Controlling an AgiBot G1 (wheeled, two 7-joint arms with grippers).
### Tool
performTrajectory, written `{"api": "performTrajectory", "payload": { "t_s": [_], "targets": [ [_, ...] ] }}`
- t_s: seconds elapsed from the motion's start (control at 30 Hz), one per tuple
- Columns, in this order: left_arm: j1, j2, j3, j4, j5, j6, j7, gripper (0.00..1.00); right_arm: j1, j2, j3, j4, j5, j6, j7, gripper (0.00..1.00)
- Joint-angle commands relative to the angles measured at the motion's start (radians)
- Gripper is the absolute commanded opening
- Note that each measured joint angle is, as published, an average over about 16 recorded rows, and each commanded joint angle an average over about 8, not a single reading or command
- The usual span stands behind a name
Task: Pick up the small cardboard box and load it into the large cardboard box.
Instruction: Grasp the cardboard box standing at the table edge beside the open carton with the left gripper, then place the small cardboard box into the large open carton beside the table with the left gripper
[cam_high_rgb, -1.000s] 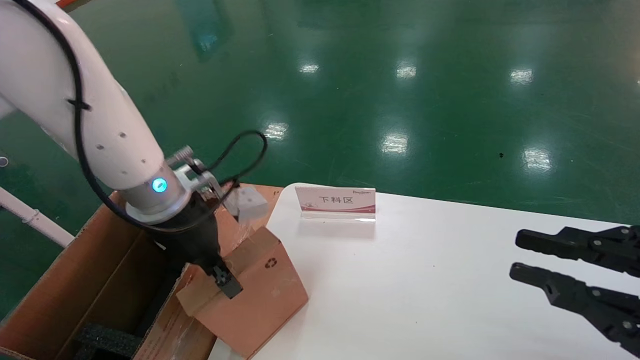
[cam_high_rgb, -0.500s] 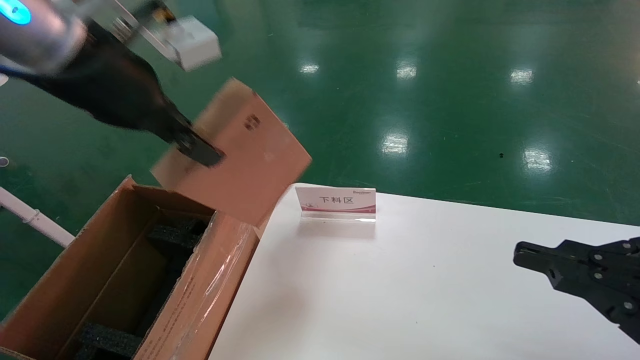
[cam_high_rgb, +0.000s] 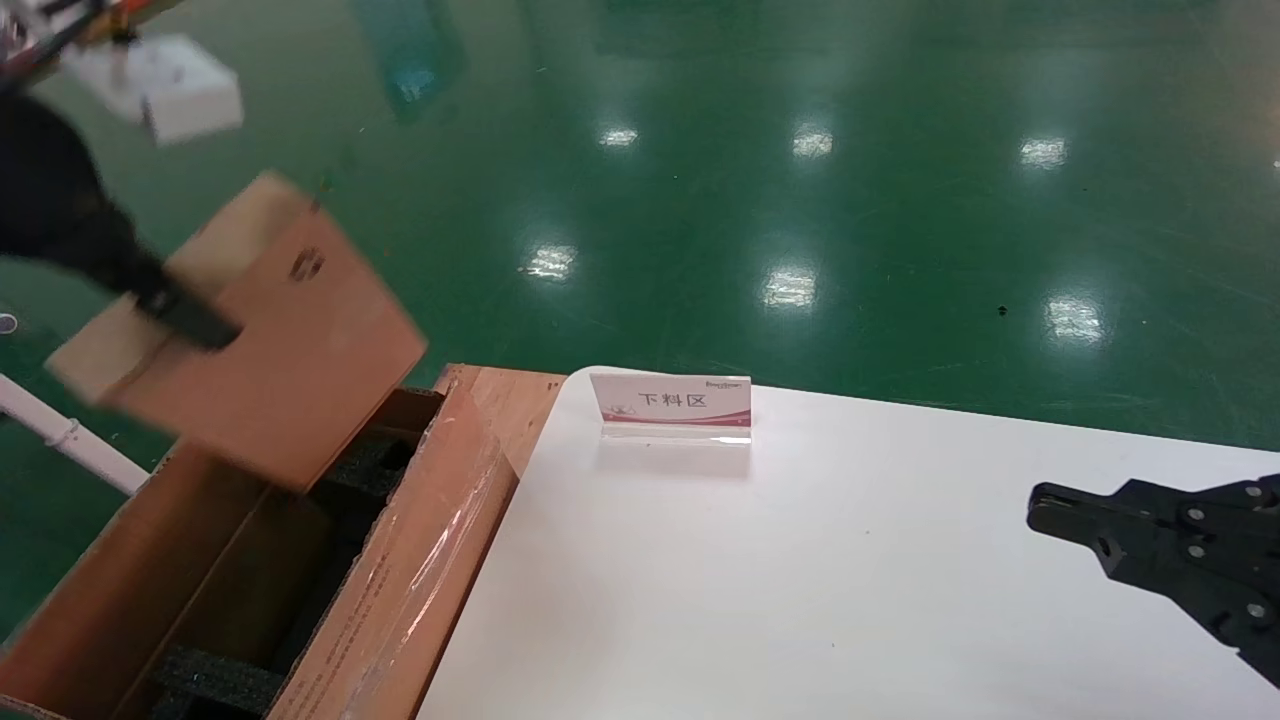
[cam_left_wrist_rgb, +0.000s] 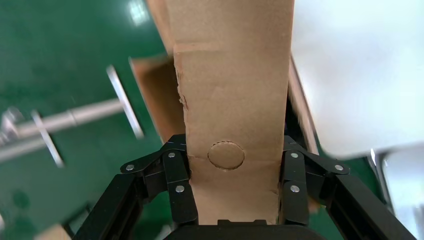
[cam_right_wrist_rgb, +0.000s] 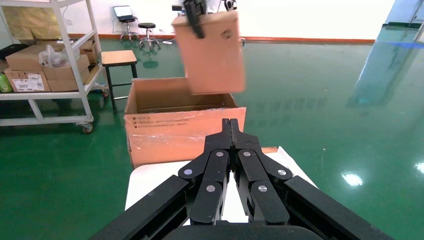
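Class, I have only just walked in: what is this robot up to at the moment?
The robot's left hand is clamped on a small cardboard box and holds it tilted in the air above the open large cardboard box, which stands beside the white table. The small box is not inside yet. The right hand is shut and parked over the table's right side. A small sign stands on the table.
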Motion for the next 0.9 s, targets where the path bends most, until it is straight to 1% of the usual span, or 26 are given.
{"api": "performTrajectory", "payload": {
  "t_s": [0.03,0.07,0.17,0.3,0.33,0.53,0.9],
  "targets": [
    [-0.018,0.01,0.079,0.004,-0.036,0.001,0.001,0.0,0.0,0.0,0.0,0.0,0.0,0.0,0.0,0.0],
    [-0.019,0.009,0.106,0.003,-0.044,-0.001,0.001,0.0,0.0,0.0,0.0,0.0,0.0,0.0,0.0,0.1],
    [-0.017,-0.002,0.169,-0.003,-0.054,-0.009,-0.002,0.0,0.0,0.0,0.0,0.0,0.0,0.0,0.0,0.47],
    [-0.01,-0.039,0.221,-0.018,-0.049,-0.021,-0.013,0.0,0.0,0.0,-0.001,0.0,0.0,0.0,0.0,0.97],
    [-0.008,-0.052,0.23,-0.022,-0.045,-0.024,-0.016,0.0,0.0,0.0,-0.001,0.0,0.0,0.0,0.0,1.0],
    [0.009,-0.133,0.251,-0.043,0.004,-0.044,-0.029,0.0,0.0,0.0,-0.001,0.0,0.001,0.0,-0.001,1.0],
    [0.059,-0.264,0.223,-0.066,0.102,-0.108,-0.038,0.0,0.0,0.001,-0.002,0.0,0.001,0.001,-0.001,1.0]
  ]
}}
